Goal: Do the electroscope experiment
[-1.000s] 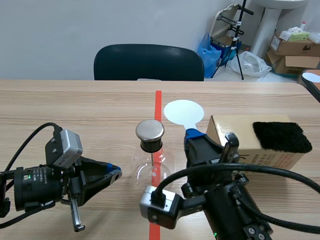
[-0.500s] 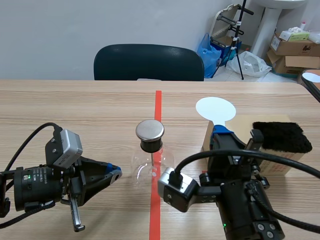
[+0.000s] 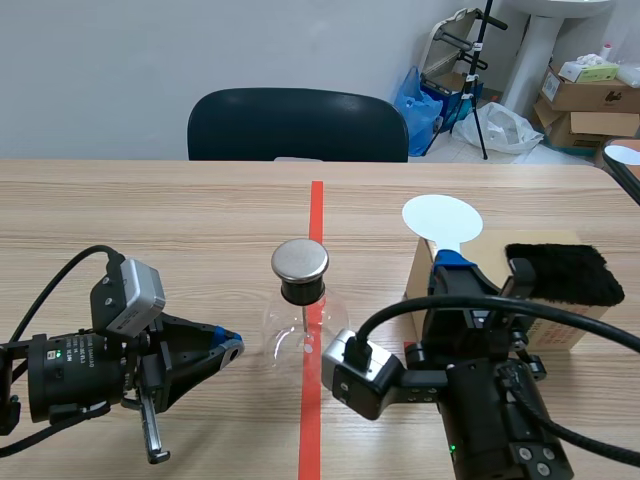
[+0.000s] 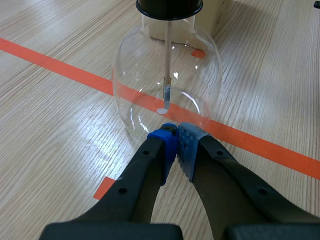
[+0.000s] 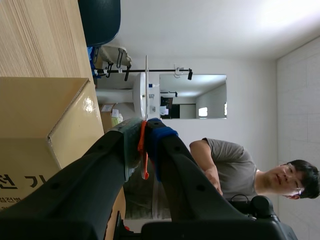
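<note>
The electroscope, a clear glass flask with a black stopper and round metal cap, stands on the red tape line mid-table. My left gripper lies low to its left, shut on nothing. In the left wrist view its blue tips meet right at the flask, where a thin rod with a small leaf hangs inside. My right gripper is shut on the handle of a white disc paddle, raised beside the cardboard box topped with black fur. The right wrist view shows the disc edge-on and the orange handle between the fingers.
A dark chair stands behind the table's far edge. Boxes and bags sit on the floor at the back right. A person appears beyond the box in the right wrist view. Bare wood lies left of the flask.
My right arm has carried the white paddle rightward, from just right of the flask's cap to beside the fur-topped box. The left arm and flask have stayed put.
</note>
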